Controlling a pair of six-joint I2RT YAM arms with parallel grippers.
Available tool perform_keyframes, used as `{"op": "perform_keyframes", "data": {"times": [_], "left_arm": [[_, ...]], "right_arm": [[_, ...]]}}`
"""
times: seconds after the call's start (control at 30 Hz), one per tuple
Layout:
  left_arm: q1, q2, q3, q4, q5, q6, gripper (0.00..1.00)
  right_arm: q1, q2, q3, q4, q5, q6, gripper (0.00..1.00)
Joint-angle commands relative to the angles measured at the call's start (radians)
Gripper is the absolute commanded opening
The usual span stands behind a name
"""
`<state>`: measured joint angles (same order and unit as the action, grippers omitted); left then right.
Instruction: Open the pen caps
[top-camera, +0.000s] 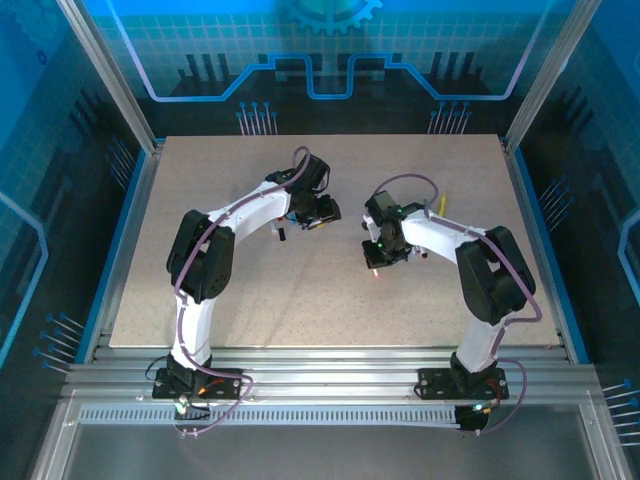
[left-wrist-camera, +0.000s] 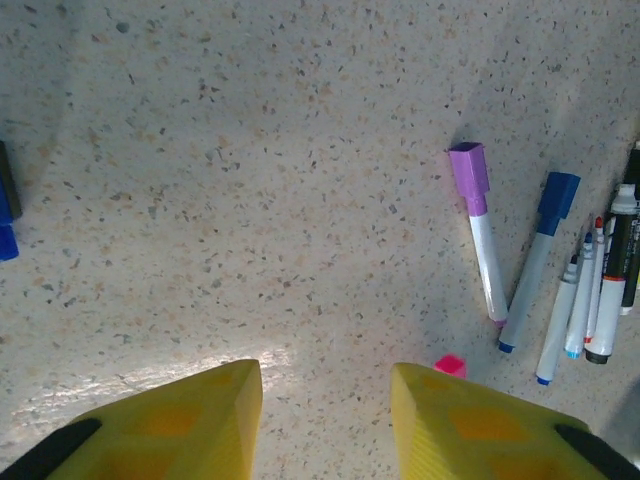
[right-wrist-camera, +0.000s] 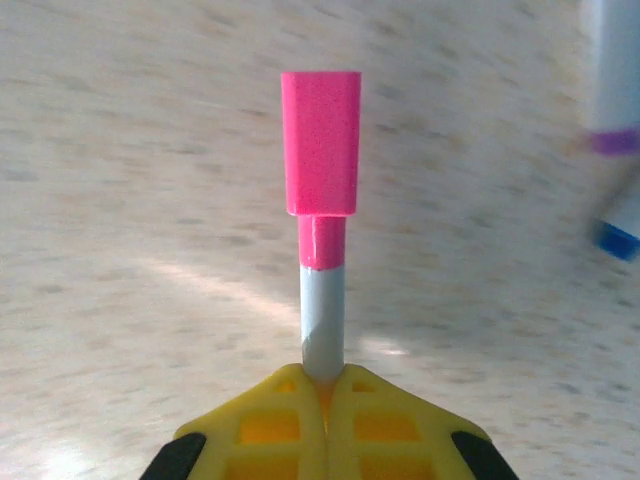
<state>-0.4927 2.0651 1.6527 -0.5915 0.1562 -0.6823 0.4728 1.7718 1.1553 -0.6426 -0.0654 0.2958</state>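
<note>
On a speckled beige table (top-camera: 300, 300), two white robot arms reach in toward the middle, their tools near each other but apart. The right gripper (right-wrist-camera: 325, 388) has its yellow fingers pressed together on the barrel of a white pen (right-wrist-camera: 323, 320), which sticks straight out past the fingertips. The pink cap (right-wrist-camera: 321, 140) sits on the far end of that pen, fully on, with a short pink collar showing just below it. The left gripper (left-wrist-camera: 325, 400) points down at bare tabletop; its two yellow fingers stand partly apart with nothing between them. Just beside one of those fingers, a small pink piece (left-wrist-camera: 450, 365) shows, too little of it to tell what it is. Farther off on that side a loose row of pens lies on the table. One has a purple cap (left-wrist-camera: 469, 172) on it, and the next has a blue cap (left-wrist-camera: 558, 193) on it. Beside them lie a few thin pens (left-wrist-camera: 558, 325) with bare tips, and a black-and-white marker (left-wrist-camera: 612, 300) lies at the edge of the left wrist view.
</note>
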Motion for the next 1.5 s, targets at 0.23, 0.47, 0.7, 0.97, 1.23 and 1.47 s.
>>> {"op": "perform_keyframes", "data": {"times": [0.23, 0.47, 0.7, 0.97, 1.23, 1.47], "left_arm": [[-0.009, -0.056, -0.023, 0.039, 0.054, -0.051, 0.46], [-0.025, -0.056, -0.027, 0.043, 0.056, -0.057, 0.46], [-0.031, -0.063, -0.033, 0.049, 0.057, -0.063, 0.45], [-0.036, -0.056, -0.041, 0.056, 0.063, -0.063, 0.40], [-0.035, -0.054, -0.042, 0.053, 0.058, -0.062, 0.00], [-0.036, -0.065, -0.048, 0.064, 0.062, -0.065, 0.00]], "right_arm": [[0.031, -0.067, 0.052, 0.110, -0.276, 0.066, 0.00], [0.041, -0.029, 0.095, 0.129, -0.296, 0.092, 0.00], [0.042, -0.009, 0.119, 0.142, -0.286, 0.113, 0.00], [0.041, 0.009, 0.144, 0.180, -0.302, 0.150, 0.00], [0.042, 0.014, 0.137, 0.190, -0.311, 0.154, 0.00], [0.041, -0.002, 0.086, 0.214, -0.319, 0.157, 0.11]]}}
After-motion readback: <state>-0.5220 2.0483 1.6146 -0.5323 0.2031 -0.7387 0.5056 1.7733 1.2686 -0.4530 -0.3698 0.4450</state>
